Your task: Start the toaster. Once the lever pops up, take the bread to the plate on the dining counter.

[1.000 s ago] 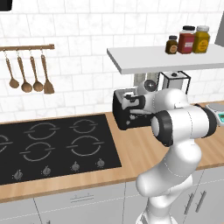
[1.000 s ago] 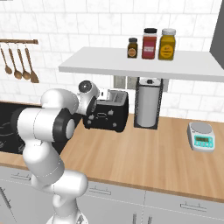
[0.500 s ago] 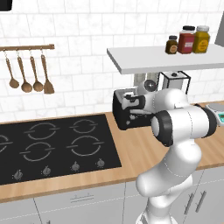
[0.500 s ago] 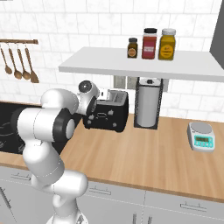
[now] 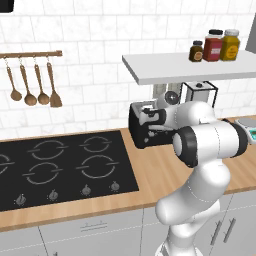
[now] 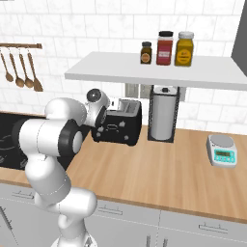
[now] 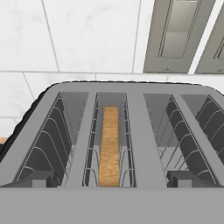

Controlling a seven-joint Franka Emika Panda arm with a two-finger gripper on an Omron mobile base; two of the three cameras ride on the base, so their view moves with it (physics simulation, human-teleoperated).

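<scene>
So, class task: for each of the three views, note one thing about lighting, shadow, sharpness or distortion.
Left base view: flat, even light, no glare on the black hob. Right base view: the shelf casts soft shade on the tiles beneath; edges look slightly soft. Hand view: close to the toaster, whose slots splay outward in steep perspective; the bread stays sharp, slot walls darken downward.

We see just the top edge of the bread (image 7: 109,144) inside the toaster (image 7: 112,131); the robot's arm hides only a part of the toaster's front, and its lever we cannot make out.
</scene>
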